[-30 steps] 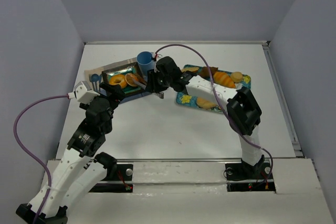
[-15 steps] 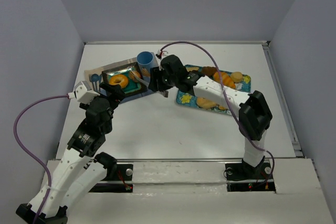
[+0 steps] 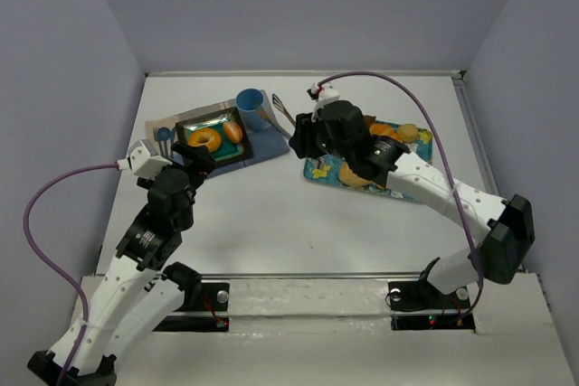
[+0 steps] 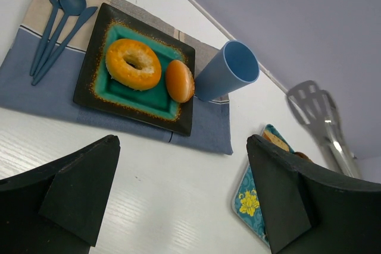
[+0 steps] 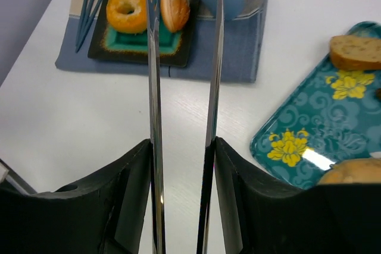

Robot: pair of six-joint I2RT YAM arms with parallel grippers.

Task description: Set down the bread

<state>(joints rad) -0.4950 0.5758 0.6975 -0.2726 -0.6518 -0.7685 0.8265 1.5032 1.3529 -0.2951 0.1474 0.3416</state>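
Placement step appears complete: bun point(image 4: 180, 81) on plate point(image 4: 98, 96). Right gripper point(image 5: 181, 165) clasps empty tongs point(image 5: 153, 87) (left gripper point(image 4: 183, 147) released). Next likely: bread point(image 5: 356, 52) from tray point(image 5: 309, 123), three o'clock.

The white bench point(image 3: 271, 223) has a smooth, faintly glossy top. Two things lie directly on it, toward the far side, with a strip of bare bench between them. On the left is a cloth placemat point(image 4: 36, 84), blue with a beige band at one end, set at a slant. To the right lies a teal tray point(image 5: 321, 123) printed with yellow flowers, also set askew.
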